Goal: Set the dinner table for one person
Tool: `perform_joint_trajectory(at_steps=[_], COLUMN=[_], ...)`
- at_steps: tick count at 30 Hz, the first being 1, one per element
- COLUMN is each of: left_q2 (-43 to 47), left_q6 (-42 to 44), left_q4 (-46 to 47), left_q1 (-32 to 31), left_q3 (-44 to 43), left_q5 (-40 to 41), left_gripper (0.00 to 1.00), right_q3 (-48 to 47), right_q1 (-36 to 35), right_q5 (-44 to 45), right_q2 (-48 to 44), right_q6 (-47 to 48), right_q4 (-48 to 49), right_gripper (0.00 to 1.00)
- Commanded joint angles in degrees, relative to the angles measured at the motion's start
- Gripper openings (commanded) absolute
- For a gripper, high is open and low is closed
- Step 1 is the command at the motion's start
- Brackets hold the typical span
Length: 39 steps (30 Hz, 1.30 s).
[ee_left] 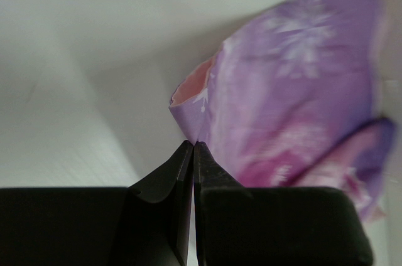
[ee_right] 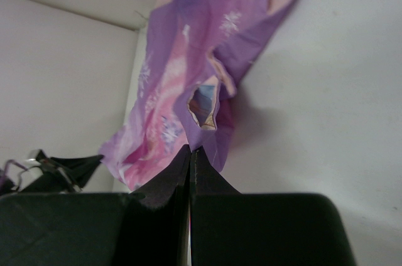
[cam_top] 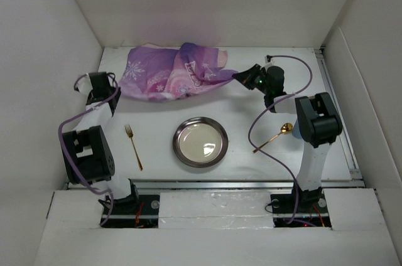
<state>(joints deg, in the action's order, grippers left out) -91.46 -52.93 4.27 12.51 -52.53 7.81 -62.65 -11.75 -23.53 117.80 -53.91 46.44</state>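
- Top external view: the cloth (cam_top: 169,71) is held bunched at the far edge of the counter (cam_top: 157,118), its ends pinched by the left gripper (cam_top: 119,93) and the right gripper (cam_top: 242,76).
- It should be pulled taut evenly, then laid flat.

The purple printed cloth mat (cam_top: 169,73) is a thin, soft fabric with a faint sheen, limp enough to rumple into loose folds. The round silver metal plate (cam_top: 200,142) is polished and glossy, with light glinting off its rim. The slim gold metal fork (cam_top: 133,147) and gold metal spoon (cam_top: 274,135) shine in the same way, while the large white tabletop (cam_top: 157,112) looks smooth and matt, and the left gripper (ee_left: 193,144) and right gripper (ee_right: 190,148) have hard, matt black fingers, seemingly plastic.
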Motion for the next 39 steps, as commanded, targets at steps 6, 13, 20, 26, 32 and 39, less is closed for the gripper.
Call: perform_joint_trajectory(at_steps=[6, 13, 20, 26, 32, 39], left_q2=[17.8, 25.79, 28.62, 20.2, 5.52, -7.84], left_q6=[4.32, 3.97, 3.44, 5.46, 5.38, 2.66], left_q4=[2.93, 3.99, 5.66, 4.78, 4.16, 4.25], left_q1=[-1.61, -1.61, -1.61, -1.61, -1.61, -2.67], left_q3=[-22.41, -31.05, -32.19, -34.13, -36.58, -50.35], left_q5=[-0.78, -5.61, -11.85, -18.52, -22.48, -25.65], left_gripper=[0.0, 0.0, 0.0, 0.0, 0.0, 0.0], right_q3=[-5.62, -18.28, -26.55, -25.07, -25.13, -38.21], right_q1=[-0.56, -1.61, -0.82, 0.84, 3.3, 5.68], right_q5=[9.11, 16.05, 18.69, 19.22, 16.42, 12.81], right_q2=[-27.33, -44.04, -51.52, -52.58, -44.44, -28.87], right_q6=[15.39, 25.16, 29.21, 29.65, 28.69, 27.29], right_q4=[-19.14, -36.75, -46.17, -48.82, -44.94, -43.63], right_gripper=[0.0, 0.0, 0.0, 0.0, 0.0, 0.0])
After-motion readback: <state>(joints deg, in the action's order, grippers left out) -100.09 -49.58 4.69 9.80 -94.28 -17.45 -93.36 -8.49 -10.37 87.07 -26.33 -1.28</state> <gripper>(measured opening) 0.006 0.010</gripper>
